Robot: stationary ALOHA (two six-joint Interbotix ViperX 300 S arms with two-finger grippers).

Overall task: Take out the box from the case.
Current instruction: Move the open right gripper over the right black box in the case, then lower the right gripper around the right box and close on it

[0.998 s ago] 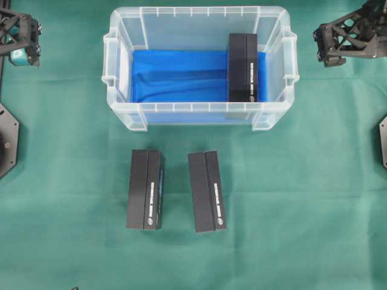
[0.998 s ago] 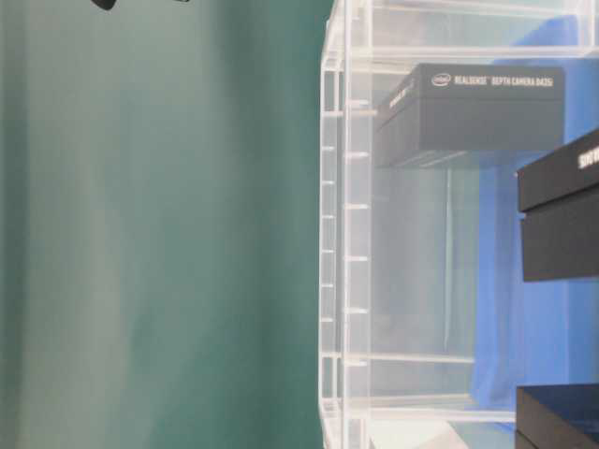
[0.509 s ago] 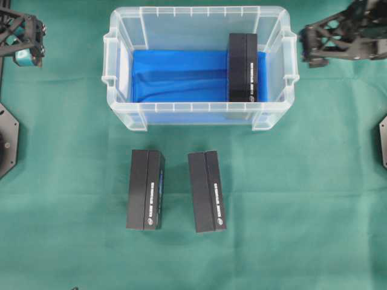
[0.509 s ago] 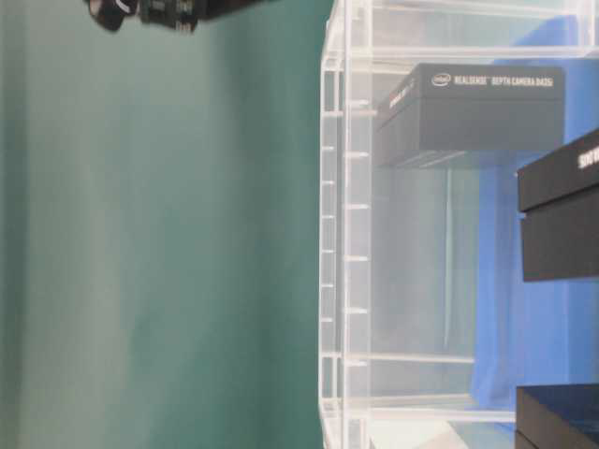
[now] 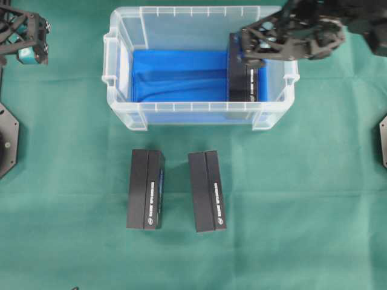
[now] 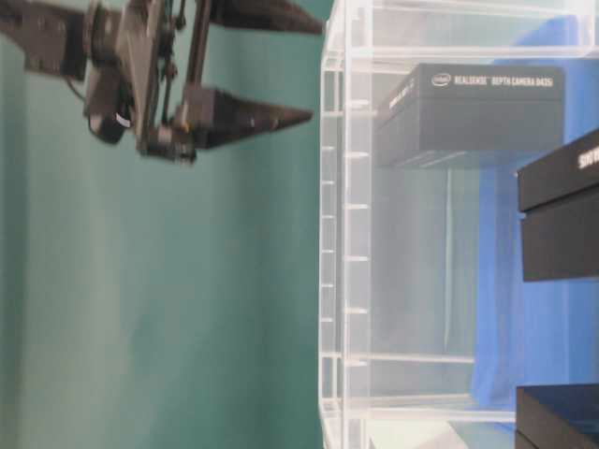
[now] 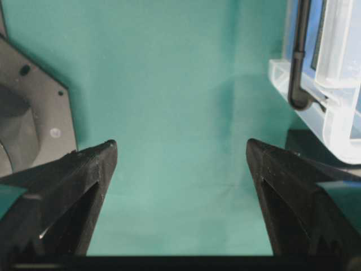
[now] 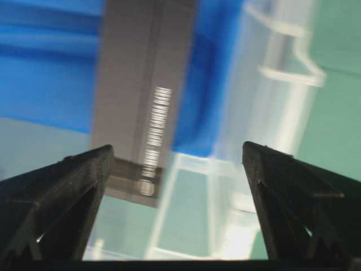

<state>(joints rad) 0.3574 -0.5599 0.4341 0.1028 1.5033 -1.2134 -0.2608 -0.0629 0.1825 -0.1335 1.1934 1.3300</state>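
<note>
A clear plastic case (image 5: 121, 66) with a ribbed rim and moulded side handles is seen on a green felt-like cloth (image 5: 290, 199). Its bottom is lined with a creased blue cloth (image 5: 175, 75). One matte black rectangular box (image 5: 242, 84) is seen inside the case, at its right end, lying on the blue cloth with its long side running front to back; white print is carried on its top face. In the right wrist view the box (image 8: 141, 84) is blurred, and a line of white lettering with a round logo is made out on it.

The right gripper (image 5: 251, 48) is held above the case's right end, over the far part of the box; no contact is shown. Its black, tapered, wedge-shaped fingers (image 8: 62, 197) are spread wide, with nothing between them. In the table-level view the right gripper (image 6: 304, 65) is seen blurred, apart from the case wall.

The left gripper (image 5: 27, 42) is at the far left edge, well apart from the case. Its fingers (image 7: 67, 192) are spread wide over bare green cloth, nothing held.

Two more black boxes are laid outside, in front of the case: a left one (image 5: 145, 189) and a right one (image 5: 207, 191), near each other, not touching.
</note>
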